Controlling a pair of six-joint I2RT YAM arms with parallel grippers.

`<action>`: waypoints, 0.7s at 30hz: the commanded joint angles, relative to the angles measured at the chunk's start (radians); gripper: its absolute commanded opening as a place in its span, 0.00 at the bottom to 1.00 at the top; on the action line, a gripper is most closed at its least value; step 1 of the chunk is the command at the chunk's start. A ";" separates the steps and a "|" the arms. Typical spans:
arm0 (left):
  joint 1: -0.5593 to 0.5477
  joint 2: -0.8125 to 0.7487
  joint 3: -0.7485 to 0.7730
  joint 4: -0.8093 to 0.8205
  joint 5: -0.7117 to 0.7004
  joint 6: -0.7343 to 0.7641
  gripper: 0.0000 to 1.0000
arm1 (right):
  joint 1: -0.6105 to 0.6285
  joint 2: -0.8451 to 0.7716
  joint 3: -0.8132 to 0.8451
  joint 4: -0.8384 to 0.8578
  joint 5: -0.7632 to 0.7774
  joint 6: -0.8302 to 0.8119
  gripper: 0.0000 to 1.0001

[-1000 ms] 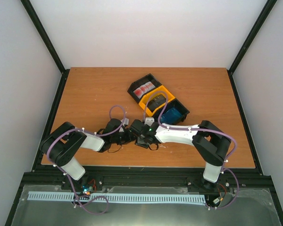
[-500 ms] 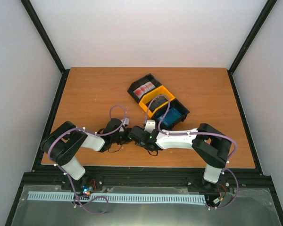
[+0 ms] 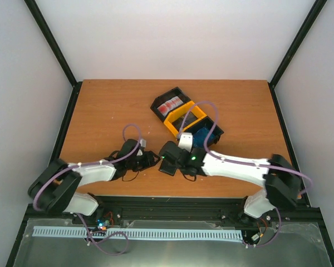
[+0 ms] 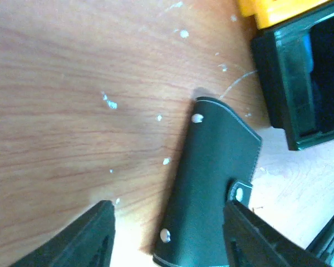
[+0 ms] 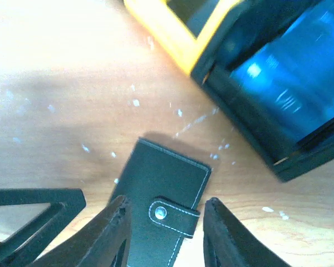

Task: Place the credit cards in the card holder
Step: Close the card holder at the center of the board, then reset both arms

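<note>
Tabletop: an orange-brown, wood-grain rectangular tabletop [image 3: 111,105] is seen at the centre of the top view.
Back wall: a plain white panel [image 3: 172,39] is set at 12 o'clock.
Side walls: a white panel [image 3: 16,111] is placed at 9 o'clock and another [image 3: 320,122] at 3 o'clock.
Frame: black metal corner posts [image 3: 50,39] are seen slanting at 11 and 1 o'clock; a black metal rail [image 3: 172,208] is run along the tabletop's near edge.
Floor: a grey metal sheet [image 3: 172,253] is laid at 6 o'clock, crossed by a white slotted strip [image 3: 156,233].
Surface: white specks [image 4: 108,103] are scattered on the wood.
Light: even and diffuse; pale glare is thrown on the wood in the wrist views.
</note>
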 commanded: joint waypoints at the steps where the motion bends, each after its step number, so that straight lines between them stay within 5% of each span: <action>1: 0.004 -0.198 0.045 -0.239 -0.102 0.082 0.58 | -0.005 -0.200 -0.016 -0.129 0.136 -0.005 0.41; 12: 0.008 -0.727 0.271 -0.636 -0.322 0.304 0.99 | -0.005 -0.774 -0.137 -0.334 0.263 -0.115 0.69; 21: 0.008 -0.952 0.478 -0.863 -0.534 0.447 1.00 | -0.006 -1.022 -0.100 -0.433 0.389 -0.221 0.87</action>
